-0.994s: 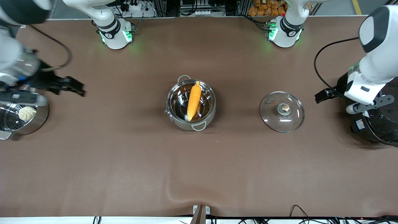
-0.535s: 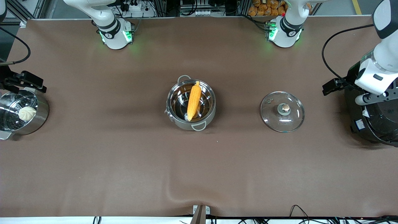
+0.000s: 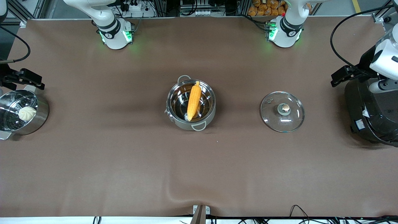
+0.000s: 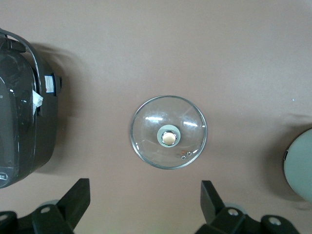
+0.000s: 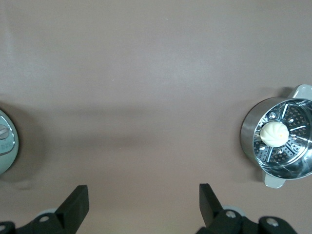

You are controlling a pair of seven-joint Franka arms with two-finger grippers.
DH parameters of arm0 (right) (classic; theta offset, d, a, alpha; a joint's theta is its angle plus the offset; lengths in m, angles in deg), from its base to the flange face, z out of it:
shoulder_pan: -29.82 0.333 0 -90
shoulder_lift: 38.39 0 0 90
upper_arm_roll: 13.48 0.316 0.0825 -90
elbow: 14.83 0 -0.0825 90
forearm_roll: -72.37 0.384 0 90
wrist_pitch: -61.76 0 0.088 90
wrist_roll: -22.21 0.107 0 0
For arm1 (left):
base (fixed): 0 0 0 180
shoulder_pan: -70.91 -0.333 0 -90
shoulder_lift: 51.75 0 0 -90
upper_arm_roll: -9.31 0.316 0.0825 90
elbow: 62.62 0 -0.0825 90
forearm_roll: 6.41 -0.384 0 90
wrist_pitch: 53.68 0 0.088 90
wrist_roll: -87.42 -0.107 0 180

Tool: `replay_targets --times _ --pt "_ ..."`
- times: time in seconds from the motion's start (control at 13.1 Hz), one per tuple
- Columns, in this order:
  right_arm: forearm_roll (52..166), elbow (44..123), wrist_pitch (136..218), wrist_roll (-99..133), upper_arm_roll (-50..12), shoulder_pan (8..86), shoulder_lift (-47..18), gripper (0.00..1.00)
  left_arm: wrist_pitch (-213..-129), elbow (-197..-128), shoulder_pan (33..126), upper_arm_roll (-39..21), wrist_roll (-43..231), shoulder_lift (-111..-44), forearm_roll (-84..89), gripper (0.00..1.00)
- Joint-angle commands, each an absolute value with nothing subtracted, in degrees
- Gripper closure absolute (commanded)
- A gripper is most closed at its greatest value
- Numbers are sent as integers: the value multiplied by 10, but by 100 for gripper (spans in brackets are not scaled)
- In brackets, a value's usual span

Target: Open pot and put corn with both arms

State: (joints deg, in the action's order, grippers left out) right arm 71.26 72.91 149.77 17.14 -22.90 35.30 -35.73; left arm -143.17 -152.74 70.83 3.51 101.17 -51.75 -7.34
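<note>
The shiny steel pot (image 3: 176,119) stands open at the table's middle. The yellow-orange corn cob (image 3: 193,100) lies in it, leaning on the rim. The clear glass lid (image 3: 282,111) with its tan knob lies flat on the table beside the pot, toward the left arm's end; it also shows in the left wrist view (image 4: 168,132). My left gripper (image 4: 145,204) is open and empty, high up by the black cooker. My right gripper (image 5: 144,207) is open and empty, high up by the steamer pot. In the front view the left gripper (image 3: 343,74) and right gripper (image 3: 25,79) hang at the table's two ends.
A steel steamer pot (image 3: 42,116) with a white bun (image 3: 27,113) stands at the right arm's end, also in the right wrist view (image 5: 251,129). A big black cooker (image 3: 371,121) stands at the left arm's end, also in the left wrist view (image 4: 22,122).
The left arm has gone up, and the right arm has drawn back toward its end of the table. The right gripper moved off toward the steamer pot, the left up by the cooker. Pot, corn and lid stayed put.
</note>
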Motion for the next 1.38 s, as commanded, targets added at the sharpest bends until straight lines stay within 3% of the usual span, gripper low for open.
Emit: replay_targets --times 0.0,0.69,1.3 --pt "701 745 1499 168 -225 359 -376 0 -1415 -1507 708 34 1000 -527 -72 0" --pt "713 741 1504 170 -224 361 -375 0 -1373 -1508 720 39 982 -517 -69 0" --pt "737 737 1465 176 -225 360 -375 0 -1360 -1488 723 83 886 -523 -63 0"
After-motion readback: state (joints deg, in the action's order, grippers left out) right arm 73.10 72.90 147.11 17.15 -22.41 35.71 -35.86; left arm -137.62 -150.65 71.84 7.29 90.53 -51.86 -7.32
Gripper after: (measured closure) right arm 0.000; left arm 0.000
